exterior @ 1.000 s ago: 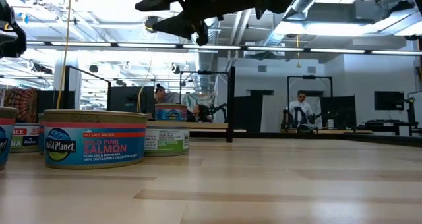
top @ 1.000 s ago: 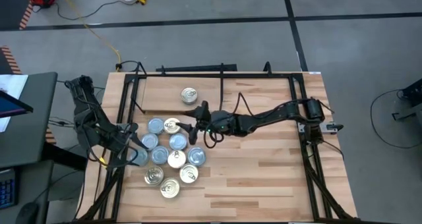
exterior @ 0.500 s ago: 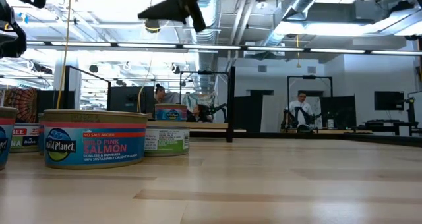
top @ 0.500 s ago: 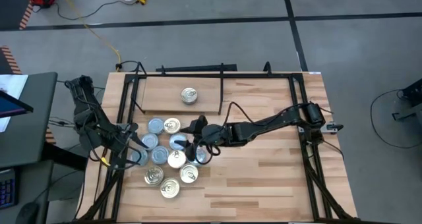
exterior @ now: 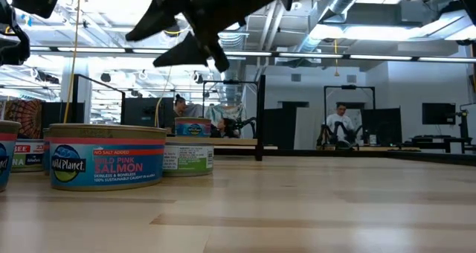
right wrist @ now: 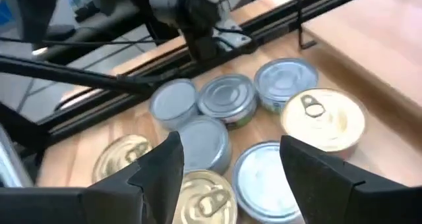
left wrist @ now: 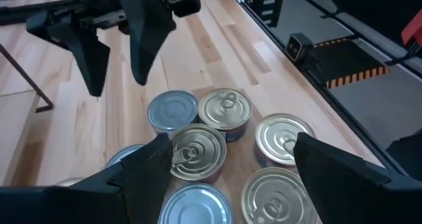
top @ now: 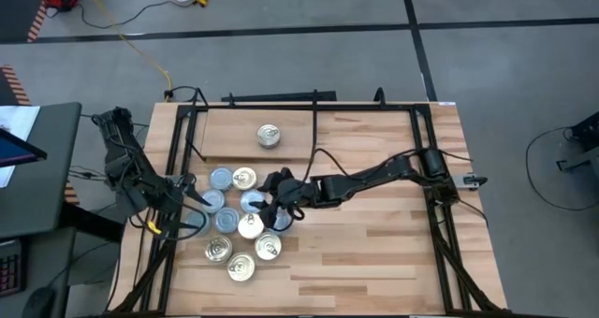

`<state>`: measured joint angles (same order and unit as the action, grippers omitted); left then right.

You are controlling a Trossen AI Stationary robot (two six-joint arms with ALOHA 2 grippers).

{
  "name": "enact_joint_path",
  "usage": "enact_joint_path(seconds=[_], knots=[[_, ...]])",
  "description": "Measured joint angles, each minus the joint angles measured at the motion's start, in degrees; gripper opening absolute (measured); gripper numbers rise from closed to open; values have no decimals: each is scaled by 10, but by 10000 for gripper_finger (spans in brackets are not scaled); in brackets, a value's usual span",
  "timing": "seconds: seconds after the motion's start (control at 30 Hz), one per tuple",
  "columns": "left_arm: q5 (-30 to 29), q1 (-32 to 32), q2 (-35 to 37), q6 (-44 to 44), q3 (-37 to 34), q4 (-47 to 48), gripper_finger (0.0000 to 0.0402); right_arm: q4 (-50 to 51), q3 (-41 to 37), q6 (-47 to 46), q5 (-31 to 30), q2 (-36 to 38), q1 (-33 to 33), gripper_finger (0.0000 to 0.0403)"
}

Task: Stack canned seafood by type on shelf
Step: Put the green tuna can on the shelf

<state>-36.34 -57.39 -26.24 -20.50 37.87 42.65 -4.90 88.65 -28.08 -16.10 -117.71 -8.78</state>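
Several flat round tins (top: 241, 215) stand in a tight cluster on the tabletop, at the left. Some have bluish-grey tops (right wrist: 264, 176), others gold pull-tab tops (right wrist: 323, 120). One gold-topped tin (top: 269, 135) stands alone on the light wooden shelf (top: 356, 136), left of its black divider rod. My right gripper (top: 270, 206) (right wrist: 231, 184) hangs open above the cluster's right part, tipped downward and touching nothing. My left gripper (top: 192, 204) (left wrist: 231, 178) waits open at the cluster's left edge, above the tins. The low view shows the salmon tin (exterior: 104, 158) and my right gripper (exterior: 182, 31) high above the table.
Black frame rails run along the table's left side (top: 173, 182) and right side (top: 435, 206). Bare tabletop (top: 374, 252) lies right of the cluster. A desk with a screen (top: 28, 159) stands off the table's left. People (exterior: 340, 126) are in the room behind.
My right gripper has gone toward the table's near edge, from the cluster's far edge to over its right part. It has sunk a little and tipped further down. Its fingers stay open. The tins have not moved.
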Motion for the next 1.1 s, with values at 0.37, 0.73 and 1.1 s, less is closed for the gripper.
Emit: enact_joint_path(seconds=[0.37,0.73,1.1], knots=[[16,19,-59,-48,0,25,300,-4,2,20,24,-8,-1,276],[61,72,-190,-144,0,28,300,182,3,85,45,25,-11,276],[142,152,-286,-190,0,-24,300,242,-20,136,46,32,-17,276]])
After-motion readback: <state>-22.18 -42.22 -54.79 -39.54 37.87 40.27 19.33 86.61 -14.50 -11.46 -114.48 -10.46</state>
